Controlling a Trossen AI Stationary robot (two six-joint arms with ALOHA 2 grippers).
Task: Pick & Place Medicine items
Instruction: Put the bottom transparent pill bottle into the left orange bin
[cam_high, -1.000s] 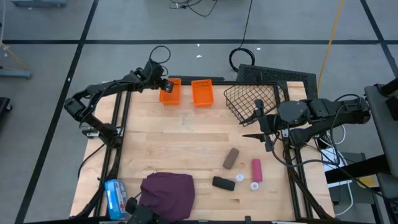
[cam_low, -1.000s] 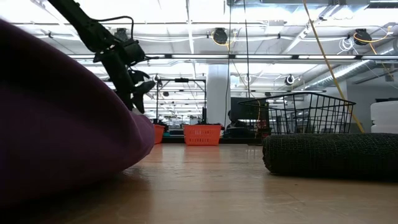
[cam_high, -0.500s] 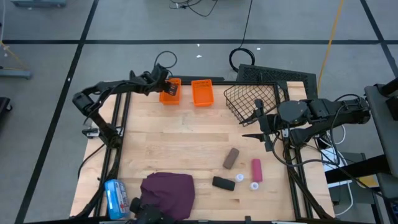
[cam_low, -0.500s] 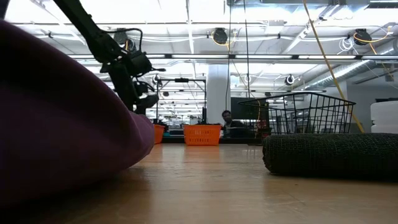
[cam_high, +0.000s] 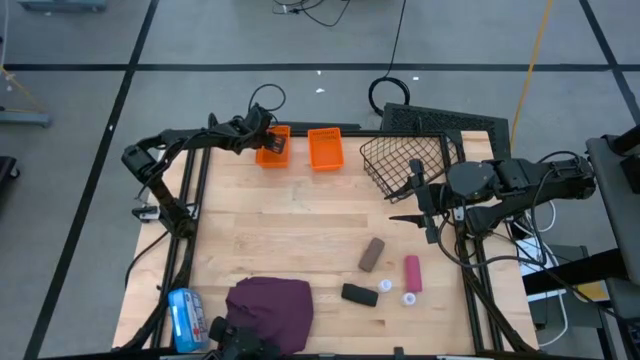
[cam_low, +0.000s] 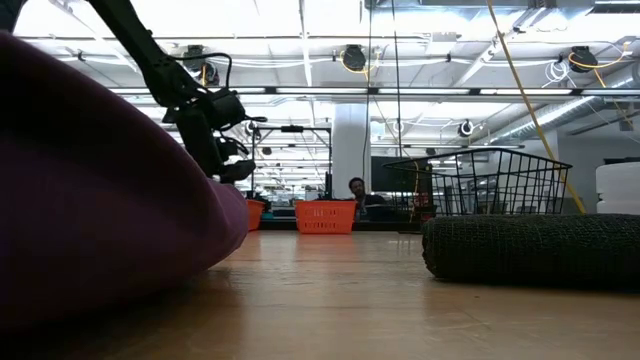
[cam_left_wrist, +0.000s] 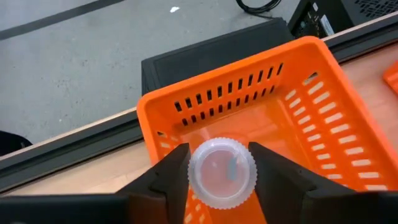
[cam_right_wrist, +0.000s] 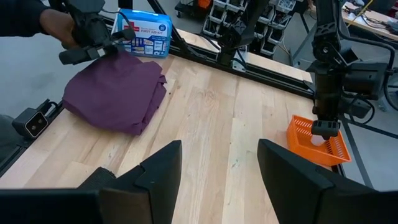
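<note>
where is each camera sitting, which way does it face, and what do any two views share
High view: above the table, looking straight down; both arms show, the left pincer over an orange bin, the right pincer by the wire basket.
Low view: at tabletop height, looking level past the purple cloth; the left arm hangs in.
Left wrist view: on the left wrist, looking into the bin; its fingers grip a white bottle.
Right wrist view: on the right wrist, looking across the table; its open fingers show.
Shared: the bin shows in all four.
</note>
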